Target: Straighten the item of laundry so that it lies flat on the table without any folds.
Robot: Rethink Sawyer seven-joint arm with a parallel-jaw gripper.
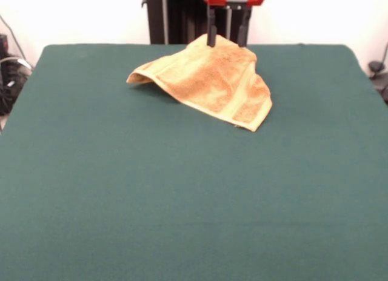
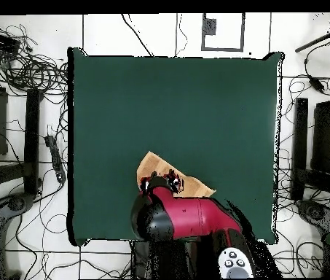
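1. Front view: the towel lies rumpled near the table's far edge, its long axis slanting from the raised left corner down to the near-right corner.
2. My gripper stands over its peak, both fingers apart, touching the cloth; whether they pinch it, I cannot tell.
3. Overhead, my arm hides most of the towel.

From overhead, my arm covers much of the towel. In the front view, the top edge cuts off the gripper, and I cannot see whether its fingers pinch cloth.
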